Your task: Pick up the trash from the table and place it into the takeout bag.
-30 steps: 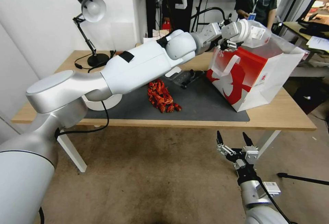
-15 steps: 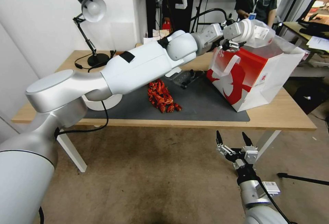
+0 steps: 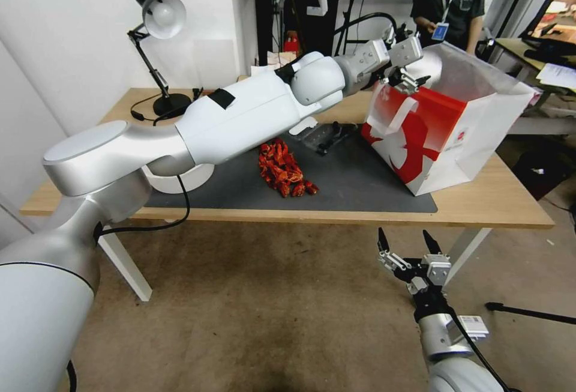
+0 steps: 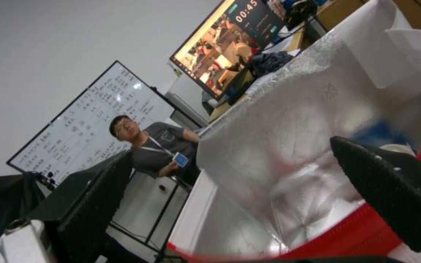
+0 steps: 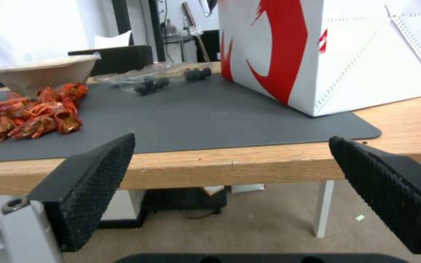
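Takeout bag (image 3: 447, 140), boxy paper, silvery lining, left gripper (image 3: 403, 62) above, jaws spread, right gripper (image 3: 406, 242) likewise.

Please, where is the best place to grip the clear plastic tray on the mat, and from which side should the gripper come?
Probably the clear plastic tray is best gripped at its thin rim, from above with the jaws straddling the edge. It lies flat and low on the dark mat, so a side approach finds little height to pinch.
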